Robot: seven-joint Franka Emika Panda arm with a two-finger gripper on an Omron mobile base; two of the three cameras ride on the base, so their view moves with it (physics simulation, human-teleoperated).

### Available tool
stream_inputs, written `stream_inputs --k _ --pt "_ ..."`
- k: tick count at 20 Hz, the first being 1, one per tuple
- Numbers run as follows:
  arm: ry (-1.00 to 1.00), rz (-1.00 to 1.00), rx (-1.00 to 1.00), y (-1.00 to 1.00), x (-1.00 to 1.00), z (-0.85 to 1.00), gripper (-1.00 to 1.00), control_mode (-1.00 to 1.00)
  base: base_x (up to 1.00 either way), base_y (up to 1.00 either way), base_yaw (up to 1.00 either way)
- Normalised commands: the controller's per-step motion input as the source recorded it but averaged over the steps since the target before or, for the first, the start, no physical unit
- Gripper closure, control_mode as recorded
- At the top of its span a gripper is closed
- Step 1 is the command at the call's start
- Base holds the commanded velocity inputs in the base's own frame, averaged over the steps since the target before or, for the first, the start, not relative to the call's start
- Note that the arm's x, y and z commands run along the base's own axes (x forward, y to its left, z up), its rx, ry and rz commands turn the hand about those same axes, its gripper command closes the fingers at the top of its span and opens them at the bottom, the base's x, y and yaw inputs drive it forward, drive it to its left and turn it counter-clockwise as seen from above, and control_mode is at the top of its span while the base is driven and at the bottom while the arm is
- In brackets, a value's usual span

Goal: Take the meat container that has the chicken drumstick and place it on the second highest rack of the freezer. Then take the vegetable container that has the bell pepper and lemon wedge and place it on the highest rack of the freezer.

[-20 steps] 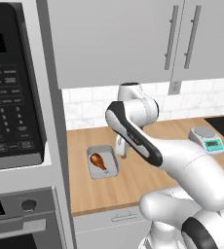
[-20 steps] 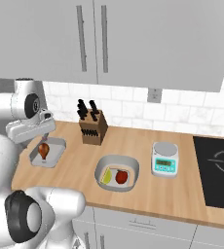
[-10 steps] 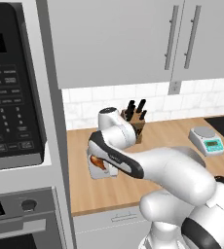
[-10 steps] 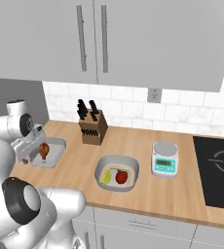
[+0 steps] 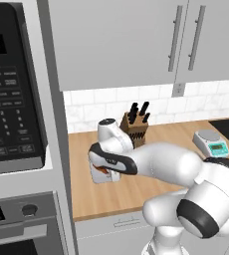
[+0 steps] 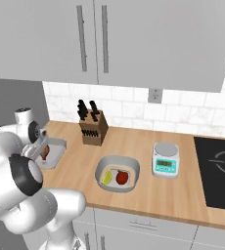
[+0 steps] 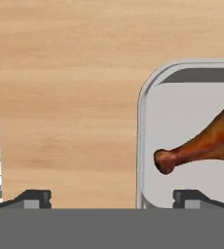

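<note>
meat container: shallow grey tray (image 7: pixel 192 87) on the wooden counter (image 6: pixel 148 190), at its left end near the tall grey cabinet side; holds the chicken drumstick (image 7: pixel 201 143), bone knob toward the tray's rim in the hand view.
vegetable container: round grey bowl (image 6: pixel 117 174) mid-counter, well apart from the tray; inside, a red bell pepper (image 6: pixel 122 177) just beside a yellow-green lemon wedge (image 6: pixel 107 177).
hidden / cut off: in the left base view the arm covers most of the tray, only a corner (image 5: pixel 97 175) and a sliver of drumstick showing; drumstick's thick end runs off the hand view's edge.
gripper (image 7: pixel 115 197): low over the tray's rim; jaws spread wide, one tip over bare counter, the other over the tray; nothing between them.
arm: folded low and far to the left.
other items: knife block (image 6: pixel 92 129) at the backsplash; kitchen scale (image 6: pixel 164 159) right of the bowl.
</note>
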Motion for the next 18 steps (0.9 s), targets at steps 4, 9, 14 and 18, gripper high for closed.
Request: stream_inputs --k 4,9,14,18 --pt "-0.08 0.00 0.00 0.00 0.25 -0.14 -1.00 -1.00 0.00 0.00 0.00" --pt "-0.08 0.00 0.00 0.00 0.22 -0.22 -1.00 -1.00 0.00 0.00 0.00" --pt "-0.07 0.00 0.00 0.00 0.14 -0.37 -1.00 -1.00 0.00 0.00 0.00" --pt "-0.04 0.00 0.00 0.00 0.10 -0.33 -1.00 -1.00 0.00 0.00 0.00"
